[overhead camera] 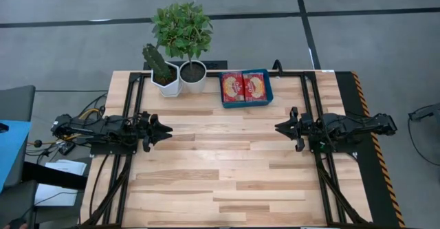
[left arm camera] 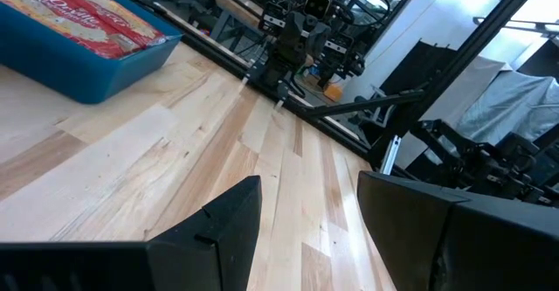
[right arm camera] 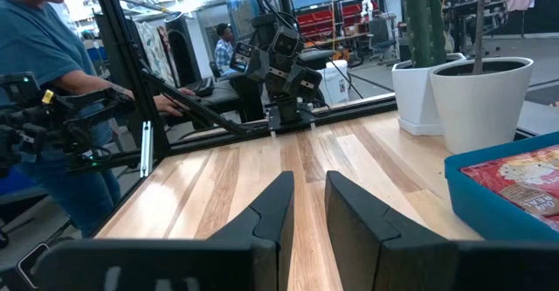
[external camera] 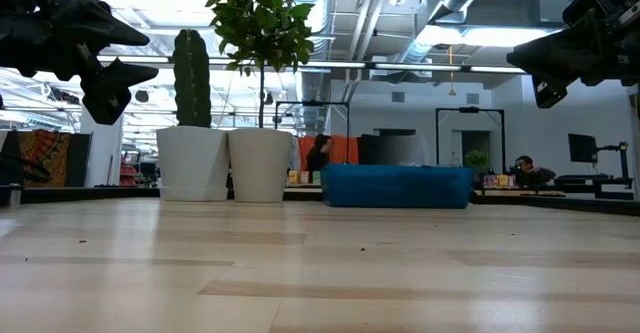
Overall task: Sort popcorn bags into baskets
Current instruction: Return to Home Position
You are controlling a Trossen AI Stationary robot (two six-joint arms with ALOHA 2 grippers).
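Wood table (overhead camera: 227,167) | left jaws wide, empty; right jaws narrowly apart, empty | popcorn bags (overhead camera: 233,86) in blue tray (overhead camera: 269,91)

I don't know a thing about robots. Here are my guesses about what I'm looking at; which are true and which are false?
1. The popcorn bags lie inside the blue tray. True.
2. One bag lies loose in the middle of the table. False: the only bags in view are in the tray.
3. The left gripper holds a bag. False: it is open and empty, above the table's left side.
4. Two white pots stand beside the tray. True.
5. The right gripper reaches into the tray. False: it hangs well clear of the tray, nearly shut and empty, above the table's right side.
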